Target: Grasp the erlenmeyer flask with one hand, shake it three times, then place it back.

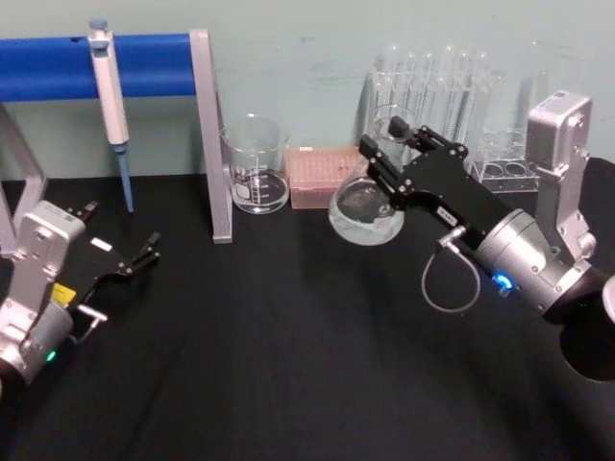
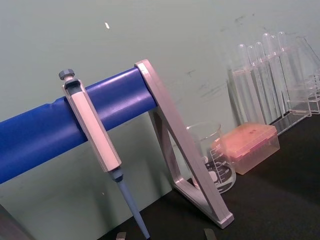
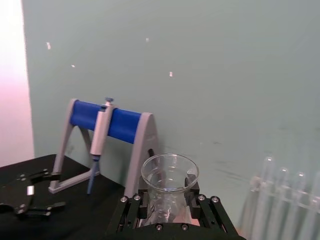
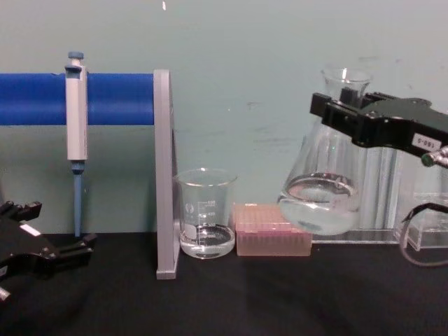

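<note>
Head view: at the far left the left gripper (image 1: pixel 122 223) lies low over the black surface (image 1: pixel 288 336), its two fingers spread apart and holding nothing. Behind it stands a rack (image 1: pixel 144 65) with a blue bar and grey legs, and a pipette (image 1: pixel 110 96) hangs from the bar, tip down. Just right of the rack's grey leg a glass beaker (image 1: pixel 256 163) sits on the surface with a little clear liquid in it, and a pink box (image 1: pixel 322 178) stands beside it against the wall. Next comes the erlenmeyer flask (image 1: pixel 367 206), up off the surface and slightly tilted, its base just right of the pink box. The chest view shows clear liquid (image 4: pixel 323 210) pooled in its wide bottom. The right gripper (image 1: pixel 399 144) reaches in from the right with its black fingers closed around the flask's narrow neck, carrying it. Behind the flask, tall test tubes (image 1: pixel 432 86) stand in a clear holder.
</note>
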Controlling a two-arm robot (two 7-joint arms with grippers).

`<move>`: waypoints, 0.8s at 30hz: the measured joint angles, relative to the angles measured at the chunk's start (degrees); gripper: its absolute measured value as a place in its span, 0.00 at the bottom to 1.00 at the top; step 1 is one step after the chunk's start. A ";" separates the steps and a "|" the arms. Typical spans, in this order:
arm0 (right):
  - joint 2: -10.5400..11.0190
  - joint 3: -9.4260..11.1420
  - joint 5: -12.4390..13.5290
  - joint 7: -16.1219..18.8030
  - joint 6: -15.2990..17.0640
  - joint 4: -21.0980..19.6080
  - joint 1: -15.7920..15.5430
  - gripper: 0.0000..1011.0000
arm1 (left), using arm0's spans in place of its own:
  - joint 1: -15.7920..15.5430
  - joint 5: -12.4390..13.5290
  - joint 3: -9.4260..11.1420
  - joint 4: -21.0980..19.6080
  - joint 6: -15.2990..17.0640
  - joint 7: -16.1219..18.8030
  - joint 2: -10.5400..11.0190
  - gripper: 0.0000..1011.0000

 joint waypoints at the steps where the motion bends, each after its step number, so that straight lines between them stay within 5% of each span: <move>1: -0.09 -0.07 -0.07 0.32 0.00 0.02 0.03 0.44 | 0.00 0.00 0.00 0.00 0.00 0.00 0.00 0.99; 24: -2.38 -8.02 0.03 10.16 -0.17 2.74 4.69 0.44 | 0.00 0.00 0.00 0.00 0.00 0.00 0.00 0.99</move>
